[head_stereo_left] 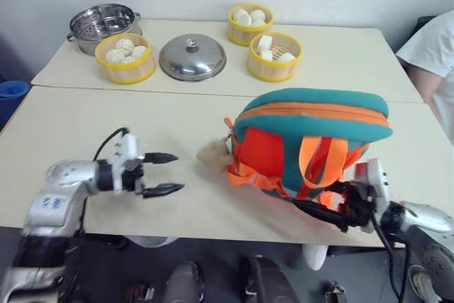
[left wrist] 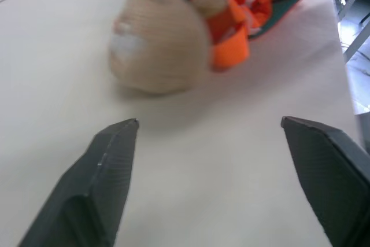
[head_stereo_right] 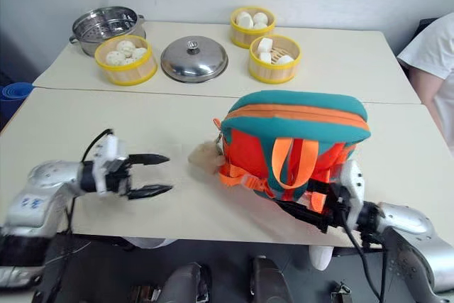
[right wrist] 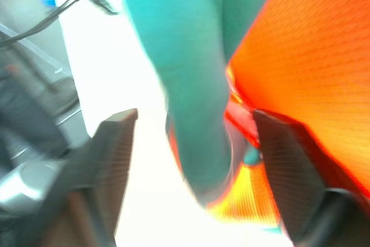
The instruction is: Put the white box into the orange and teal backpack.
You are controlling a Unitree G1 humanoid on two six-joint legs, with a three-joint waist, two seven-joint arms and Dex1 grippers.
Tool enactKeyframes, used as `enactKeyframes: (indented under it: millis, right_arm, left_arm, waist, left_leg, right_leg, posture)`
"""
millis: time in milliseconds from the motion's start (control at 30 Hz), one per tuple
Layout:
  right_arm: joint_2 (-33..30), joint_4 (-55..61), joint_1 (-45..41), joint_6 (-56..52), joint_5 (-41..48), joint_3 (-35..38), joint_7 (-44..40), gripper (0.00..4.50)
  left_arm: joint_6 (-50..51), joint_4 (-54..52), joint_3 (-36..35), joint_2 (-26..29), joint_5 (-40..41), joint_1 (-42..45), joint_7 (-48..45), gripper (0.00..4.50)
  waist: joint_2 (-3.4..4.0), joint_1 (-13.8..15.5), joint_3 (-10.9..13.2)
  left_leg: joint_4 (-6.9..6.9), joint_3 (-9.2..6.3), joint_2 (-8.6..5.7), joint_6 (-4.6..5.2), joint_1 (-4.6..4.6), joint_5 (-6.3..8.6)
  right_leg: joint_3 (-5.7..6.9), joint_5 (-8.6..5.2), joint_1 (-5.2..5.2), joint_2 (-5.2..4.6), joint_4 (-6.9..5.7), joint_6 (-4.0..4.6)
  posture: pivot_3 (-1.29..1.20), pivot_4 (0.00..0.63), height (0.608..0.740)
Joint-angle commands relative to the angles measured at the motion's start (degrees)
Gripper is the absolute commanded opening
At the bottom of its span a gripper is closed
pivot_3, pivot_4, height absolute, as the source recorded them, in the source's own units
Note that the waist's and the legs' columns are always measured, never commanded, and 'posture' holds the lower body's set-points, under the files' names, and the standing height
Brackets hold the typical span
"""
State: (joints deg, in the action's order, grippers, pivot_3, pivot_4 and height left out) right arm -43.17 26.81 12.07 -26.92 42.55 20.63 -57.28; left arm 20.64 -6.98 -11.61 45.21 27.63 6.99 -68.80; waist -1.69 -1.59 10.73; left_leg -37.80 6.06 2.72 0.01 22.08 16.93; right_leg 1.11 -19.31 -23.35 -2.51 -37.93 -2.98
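Of the black two-fingered claws, the left point(head_stereo_left: 170, 173) gapes empty and the right point(right wrist: 193, 121) has fabric between its fingers, yet the bulging teal-and-orange fabric backpack point(head_stereo_left: 312, 136) could topple off the cream bench point(head_stereo_left: 85, 125) edge.

The near desk point(head_stereo_left: 85, 125) lies bare from its left edge across to the tan plush bear point(head_stereo_left: 211, 154), so the left hand point(head_stereo_left: 172, 173), fingers spread, has open surface ahead and on both sides. The orange and teal backpack point(head_stereo_left: 312, 122) bulks over the right half, its straps spilling down against the right hand point(head_stereo_left: 312, 208) at the front edge. Behind, three steamers point(head_stereo_left: 125, 58), a lid point(head_stereo_left: 192, 56) and a pot point(head_stereo_left: 103, 25) crowd the far desk, and a person's sleeve point(head_stereo_left: 434, 44) borders the right side.
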Motion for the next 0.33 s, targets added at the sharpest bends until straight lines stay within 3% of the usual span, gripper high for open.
enactKeyframes:
  millis: [33, 167, 333]
  right_arm:
    - [-1.18, -6.17, 3.13, 6.9, -3.23, 8.4, -3.55, 4.47]
    - [-4.15, -23.07, 2.71, 25.15, -13.16, 12.2, -10.3, 4.47]
    - [-7.89, -29.83, 0.72, 35.34, -18.4, 9.68, -15.57, 4.47]
  left_arm:
    - [-2.79, -4.86, -7.66, 0.86, 1.55, -7.94, 0.41, 4.5]
    - [-10.37, -5.37, -11.34, 0.43, -3.36, -16.5, 2.81, 4.5]
    - [-14.68, -1.59, -10.82, 0.28, -5.13, -16.46, 4.55, 4.5]
  waist:
    - [-0.01, 0.02, -0.01]
    - [0.01, 0.07, -0.01]
    - [0.13, 0.09, -0.05]
  left_leg:
    - [0.02, 0.0, -0.01, 0.02, -0.03, 0.01]
    - [0.4, 0.07, -0.06, 0.16, -0.88, 0.17]
    - [0.71, 0.15, -0.06, 0.16, -1.01, 0.12]
  right_leg:
    - [0.01, 0.0, 0.04, 0.0, 0.06, 0.01]
    - [-0.01, -0.03, 0.9, -0.05, 0.45, 0.06]
    - [0.0, -0.09, 0.89, -0.07, 0.49, 0.16]
  posture:
    - [0.0, 0.15, 0.74]
    - [0.0, 0.15, 0.74]
    - [0.0, 0.15, 0.74]
